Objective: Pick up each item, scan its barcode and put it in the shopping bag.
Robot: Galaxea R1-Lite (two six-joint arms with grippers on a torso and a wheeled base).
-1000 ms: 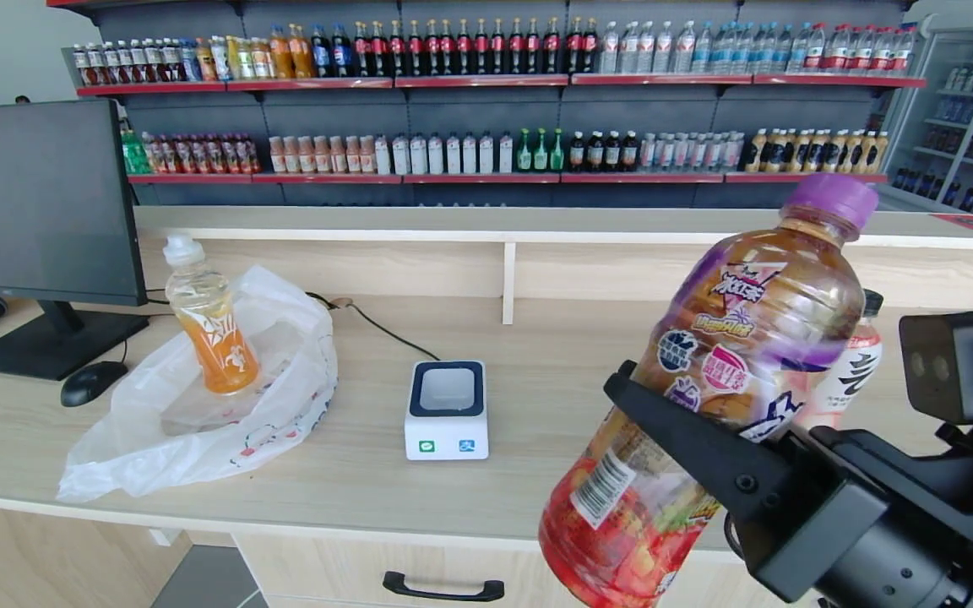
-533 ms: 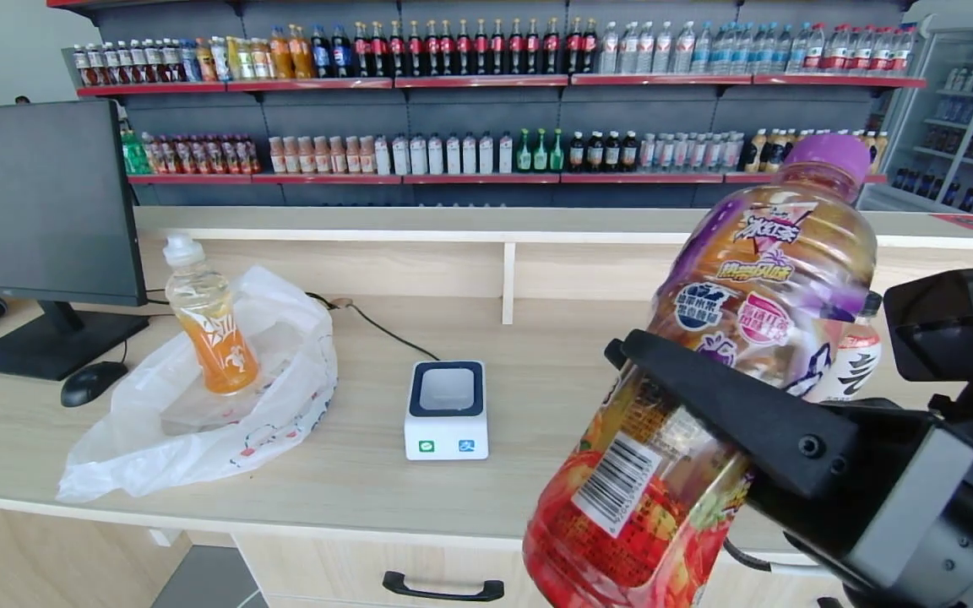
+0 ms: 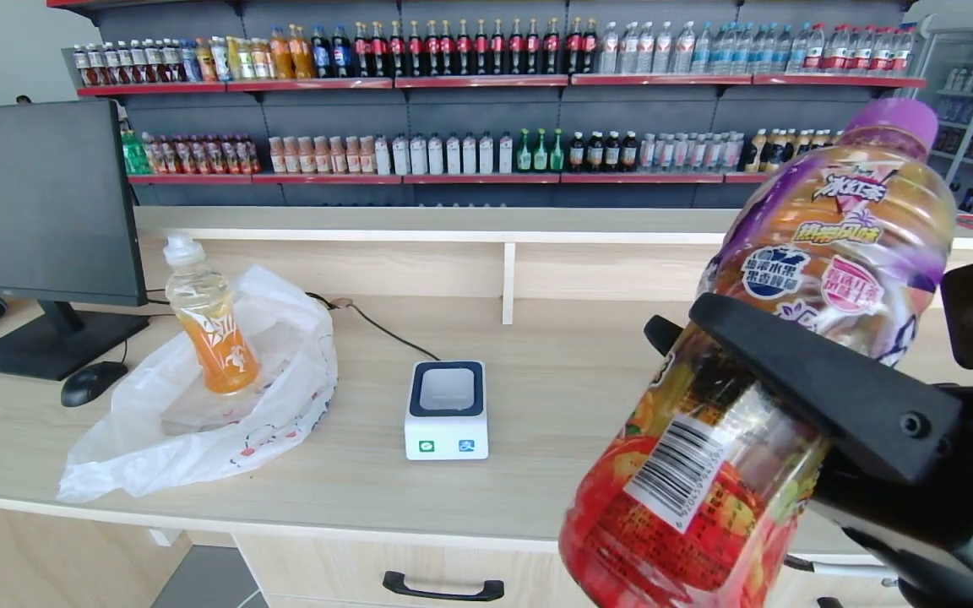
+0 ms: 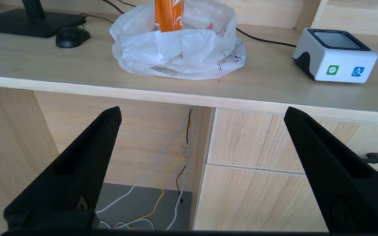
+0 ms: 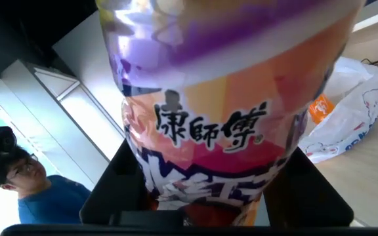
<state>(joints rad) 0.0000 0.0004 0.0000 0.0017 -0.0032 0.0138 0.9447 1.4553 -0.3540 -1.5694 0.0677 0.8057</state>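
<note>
Apparently pinched mid-body, far finger hidden, the tilted bottle at lower right could slide from the right gripper before the centre scanner; left gripper hangs wide.

Head camera overlooks the counter; all three views share the bag.

Shop: stocked drink shelves, checkout counter.

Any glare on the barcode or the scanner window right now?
Head view: the barcode on the bottle is evenly lit, no glare; the scanner window looks matte grey. Left wrist view: a pale sheen on that window. Right wrist view: white highlights across the bottle's purple band.
</note>
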